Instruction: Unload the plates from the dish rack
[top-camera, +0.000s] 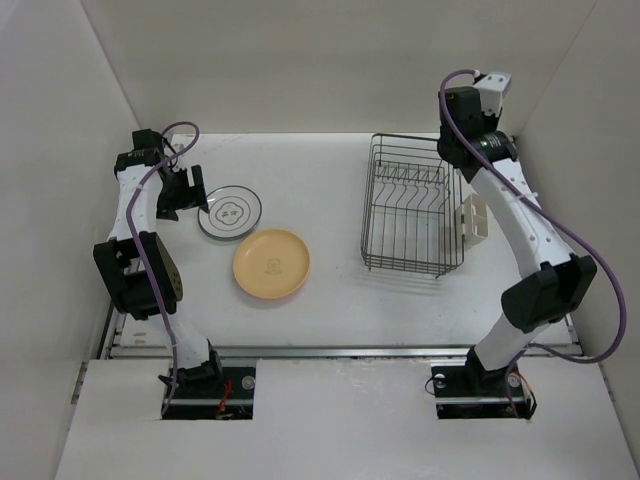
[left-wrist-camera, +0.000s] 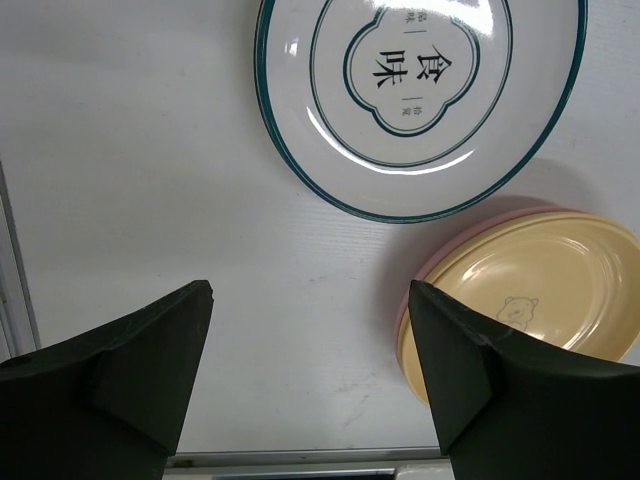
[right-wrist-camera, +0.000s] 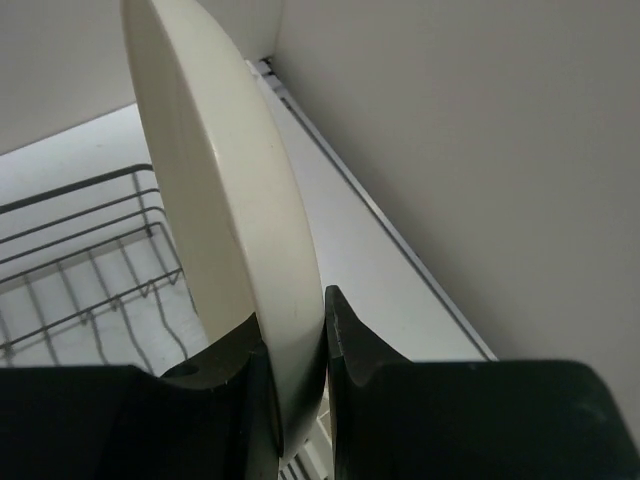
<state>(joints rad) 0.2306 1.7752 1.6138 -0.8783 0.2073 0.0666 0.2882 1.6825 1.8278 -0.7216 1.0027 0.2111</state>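
Right gripper (right-wrist-camera: 297, 330): closed on the rim of the round cream plate (right-wrist-camera: 230, 170), which stands edge-up above the black wire dish rack (top-camera: 365, 210).
Left gripper (left-wrist-camera: 310, 290): wide open and empty.
Technique: clear the dividers, then lay the plate flat beside the yellow-orange plate (top-camera: 271, 264) on the tabletop (top-camera: 330, 180).

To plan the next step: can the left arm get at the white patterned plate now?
Probably yes: the left claw is open and empty; the white patterned plate lies flat just ahead, nothing between.
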